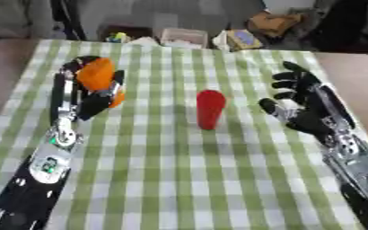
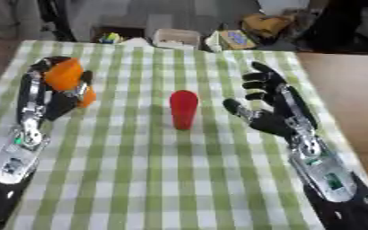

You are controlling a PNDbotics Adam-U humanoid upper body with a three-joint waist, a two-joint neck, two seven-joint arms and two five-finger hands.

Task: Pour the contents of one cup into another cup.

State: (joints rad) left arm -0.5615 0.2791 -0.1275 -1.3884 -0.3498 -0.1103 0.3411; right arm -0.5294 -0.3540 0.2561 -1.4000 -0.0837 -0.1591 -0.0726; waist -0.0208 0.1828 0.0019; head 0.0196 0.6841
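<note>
An orange cup [image 1: 99,80] is held at the left of the green checked table [image 1: 179,179], with my left hand [image 1: 89,96] shut on it; it looks tilted in the fingers. A red cup [image 1: 210,109] stands on the cloth near the middle, wide end up. My right hand [image 1: 301,105] hovers to the right of the red cup, open with fingers spread, a short gap away from it. What either cup holds is hidden.
Boxes and small items [image 1: 183,37] crowd the far edge beyond the table. A bare wooden surface [image 1: 360,72] lies to the right of the cloth. The near half of the cloth holds only my two forearms.
</note>
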